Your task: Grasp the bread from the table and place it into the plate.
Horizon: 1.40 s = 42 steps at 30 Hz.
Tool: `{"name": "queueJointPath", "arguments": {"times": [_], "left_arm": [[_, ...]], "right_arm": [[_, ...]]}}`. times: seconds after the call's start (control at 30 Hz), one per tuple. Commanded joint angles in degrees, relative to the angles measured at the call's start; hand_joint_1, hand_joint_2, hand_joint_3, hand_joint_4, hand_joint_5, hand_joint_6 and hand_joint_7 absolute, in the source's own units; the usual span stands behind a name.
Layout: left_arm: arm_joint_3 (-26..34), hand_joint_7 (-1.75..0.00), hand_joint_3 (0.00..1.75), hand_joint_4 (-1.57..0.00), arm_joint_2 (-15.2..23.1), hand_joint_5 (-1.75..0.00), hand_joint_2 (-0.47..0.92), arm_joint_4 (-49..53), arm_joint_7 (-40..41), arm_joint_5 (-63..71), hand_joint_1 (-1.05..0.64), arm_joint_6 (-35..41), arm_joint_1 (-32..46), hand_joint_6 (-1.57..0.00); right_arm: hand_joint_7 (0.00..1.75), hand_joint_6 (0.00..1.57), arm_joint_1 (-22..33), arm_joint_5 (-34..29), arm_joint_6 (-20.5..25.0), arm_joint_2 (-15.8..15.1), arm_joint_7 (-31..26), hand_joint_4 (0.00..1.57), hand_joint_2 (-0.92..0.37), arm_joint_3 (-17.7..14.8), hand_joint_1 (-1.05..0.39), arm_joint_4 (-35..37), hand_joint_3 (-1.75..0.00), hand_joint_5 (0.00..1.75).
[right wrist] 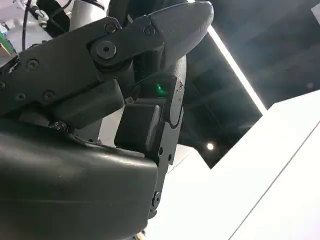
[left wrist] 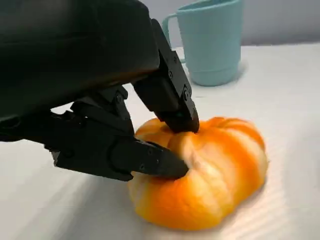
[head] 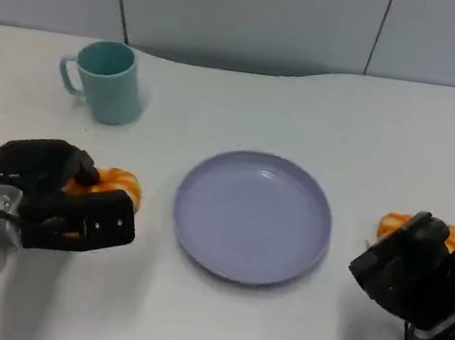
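Fingers [left wrist: 170, 107] of my left hand [head: 56, 198] are pressing into an orange pumpkin-shaped bread roll [left wrist: 205, 172], one from above and one from the side, so I am pinching it where it is sitting on the white bench [head: 216, 319], just to the left of the blue-grey plate [head: 252, 215]. In the head view the roll is peeking out from behind my fingers. A second orange bread roll [head: 396, 226] is lying to the right of the plate, partly hidden behind my right hand [head: 416, 270]. That hand's fingers are not touching it, but I cannot tell whether they are apart or together; its wrist view is pointing up at a dark ceiling. A teal mug [head: 105, 80] is standing upright further back on the left.
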Motion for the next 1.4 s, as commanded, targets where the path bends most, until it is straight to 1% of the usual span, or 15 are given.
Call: {"name": "queueJointPath", "arguments": {"times": [0.03,0.13,0.23,0.3,0.43,0.5,0.6,0.67,0.7,0.77,0.83,0.9,1.07,1.17,1.4], "left_arm": [[2.49,0.00,0.00,-0.96,-0.20,-0.40,0.78,0.18,1.32,-5.85,-0.17,-5.32,1.71,-1.14],[9.76,0.00,0.01,-1.09,-0.21,-0.20,0.84,-3.24,2.44,-15.53,-0.14,-14.65,-1.22,-1.14],[12.67,-0.01,0.01,-1.16,-0.62,-0.15,0.84,-6.22,0.35,-20.47,-0.18,-18.70,-4.74,-1.16],[13.36,-0.02,0.00,-1.22,-1.12,-0.14,0.82,-8.54,-1.16,-22.38,-0.25,-20.86,-7.39,-1.19],[13.57,-0.03,0.00,-1.31,-3.00,-0.14,0.79,-10.82,-4.11,-24.70,-0.26,-23.07,-10.45,-1.24],[13.68,-0.03,0.00,-1.33,-4.75,-0.14,0.77,-10.92,-5.83,-26.09,-0.24,-23.87,-10.88,-1.26],[13.37,-0.02,0.00,-1.32,-8.01,-0.13,0.76,-10.48,-10.61,-28.15,-0.24,-24.09,-9.46,-1.25],[11.79,-0.01,0.00,-1.21,-7.93,-0.07,0.73,-10.57,-10.85,-26.38,-0.29,-23.15,-8.27,-1.11],[10.91,0.00,0.00,-1.06,-7.47,-0.03,0.72,-10.68,-10.87,-25.32,-0.42,-22.49,-7.91,-0.93],[9.23,0.00,0.00,-0.93,-5.99,-0.01,0.72,-11.21,-12.32,-23.52,-0.53,-20.79,-7.51,-0.80],[7.80,0.00,0.02,-0.48,-4.13,0.00,0.77,-12.24,-15.04,-22.17,-0.78,-18.39,-6.85,-0.47],[7.38,0.00,0.02,-0.32,-3.29,0.00,0.79,-13.74,-16.23,-21.87,-0.88,-16.66,-5.95,-0.35],[7.12,0.00,0.01,-0.28,-2.02,0.00,0.80,-16.65,-16.79,-21.59,-0.88,-14.01,-3.43,-0.32],[5.81,-0.01,0.01,-0.28,-0.67,-0.01,0.81,-18.42,-15.40,-19.45,-0.89,-13.12,-2.31,-0.32],[2.69,-0.01,0.00,-0.31,2.29,-0.02,0.81,-19.82,-14.36,-14.24,-0.90,-7.56,-0.20,-0.33]], "right_arm": [[0.01,1.40,-0.36,0.54,-1.15,-0.11,-0.39,1.57,-0.85,-0.31,-0.58,-0.53,-0.01,0.02],[0.00,1.40,-1.50,0.73,-2.24,0.40,-1.09,1.57,-0.85,-0.85,-0.57,0.43,0.00,0.02],[0.00,1.40,-2.66,0.63,-2.48,0.89,-1.82,1.57,-0.85,-1.21,-0.57,1.23,0.00,0.03],[0.00,1.39,-3.68,0.41,-2.94,1.07,-2.08,1.57,-0.86,-1.41,-0.55,2.09,0.00,0.02],[0.00,1.38,-4.92,-0.25,-5.04,1.27,-2.36,1.55,-0.87,-1.31,-0.52,3.16,-0.01,0.01],[0.00,1.38,-5.25,-0.44,-5.03,1.38,-3.01,1.56,-0.86,-1.07,-0.52,3.01,0.00,0.01],[0.00,1.36,-5.26,0.71,-7.74,2.76,-1.87,1.54,-0.87,-2.08,-0.52,2.56,-0.01,0.00],[0.00,1.36,-5.13,1.17,-8.02,3.22,-1.31,1.53,-0.87,-2.40,-0.52,2.35,-0.01,0.00],[0.00,1.36,-5.11,1.24,-8.18,3.32,-1.01,1.52,-0.88,-2.47,-0.52,2.32,-0.01,0.00],[0.00,1.36,-5.00,1.50,-8.60,3.48,-0.48,1.51,-0.88,-2.60,-0.53,2.24,-0.01,0.00],[0.00,1.36,-4.98,1.41,-8.17,3.35,-0.14,1.49,-0.88,-2.39,-0.54,2.11,0.00,0.00],[0.00,1.36,-4.85,1.37,-8.37,3.32,-0.26,1.49,-0.88,-2.41,-0.54,2.01,0.00,0.00],[0.00,1.36,-4.71,1.10,-7.80,2.97,-0.24,1.51,-0.88,-2.34,-0.53,2.66,0.00,0.01],[0.00,1.35,-4.85,0.38,-4.59,1.81,0.47,1.51,-0.87,-1.34,-0.50,2.91,0.00,0.00],[0.01,1.38,-3.07,-0.04,-4.63,1.07,-1.10,1.57,-0.85,-0.19,-0.52,0.92,0.00,0.02]]}}
